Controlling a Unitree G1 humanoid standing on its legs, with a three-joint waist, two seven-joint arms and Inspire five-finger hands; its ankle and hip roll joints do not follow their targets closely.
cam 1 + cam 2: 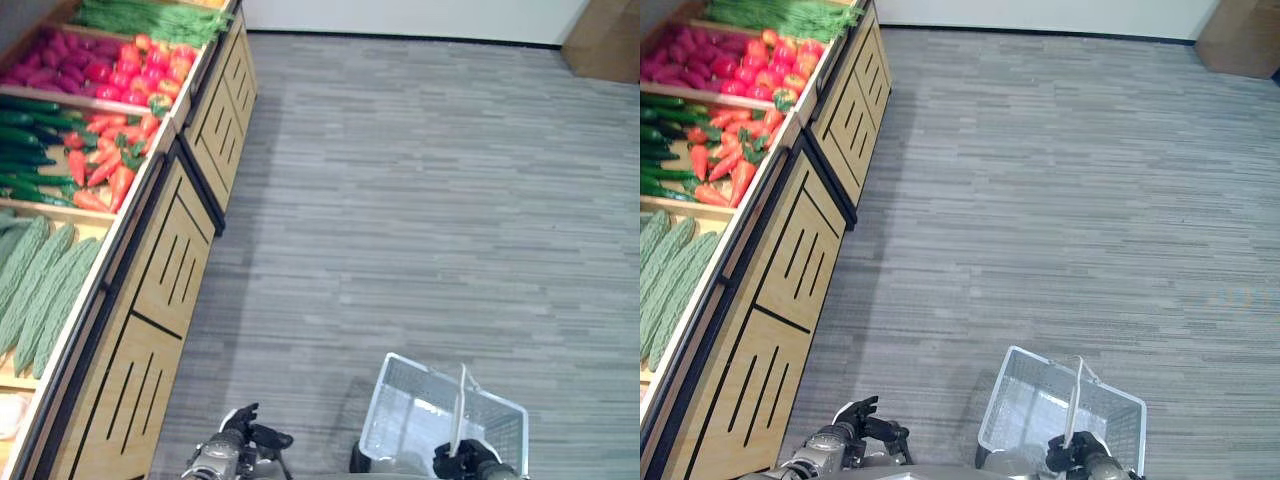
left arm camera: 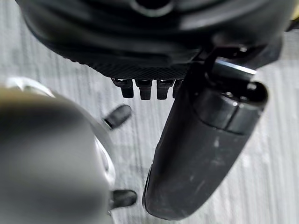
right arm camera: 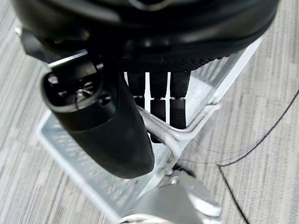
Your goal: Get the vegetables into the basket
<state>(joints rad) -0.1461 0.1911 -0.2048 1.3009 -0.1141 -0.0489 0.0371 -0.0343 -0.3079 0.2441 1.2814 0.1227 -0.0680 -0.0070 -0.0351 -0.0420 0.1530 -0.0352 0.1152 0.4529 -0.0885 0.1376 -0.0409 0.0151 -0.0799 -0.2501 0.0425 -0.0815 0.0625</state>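
Right hand point(image 1: 465, 462) had its fingers point(image 3: 159, 100) curled round the upright handle point(image 1: 459, 410) of the wire basket point(image 1: 400, 400), thumb closed across it, so the basket hung at about five o'clock in the head views, empty as far as its mesh showed. Left hand point(image 1: 250, 430), at about seven o'clock, held nothing; its fingers looked loosely bent rather than clenched.

From the basket, the vegetables lay well apart toward ten and eleven o'clock, in the wooden display stand point(image 1: 170, 270) running along the left side. Nearest were the pale green bitter gourds point(image 1: 40, 290), their long axes pointing roughly from seven to one o'clock. Beyond them sat the carrots point(image 1: 105, 160) beside dark cucumbers point(image 1: 25, 150), then red tomatoes point(image 1: 150, 65) and purple sweet potatoes point(image 1: 50, 65), with green beans point(image 1: 150, 20) farthest.

The free left hand was the nearer to the stand, so a pick would likely fall to it, reaching toward ten o'clock, then crossing to five o'clock to drop.
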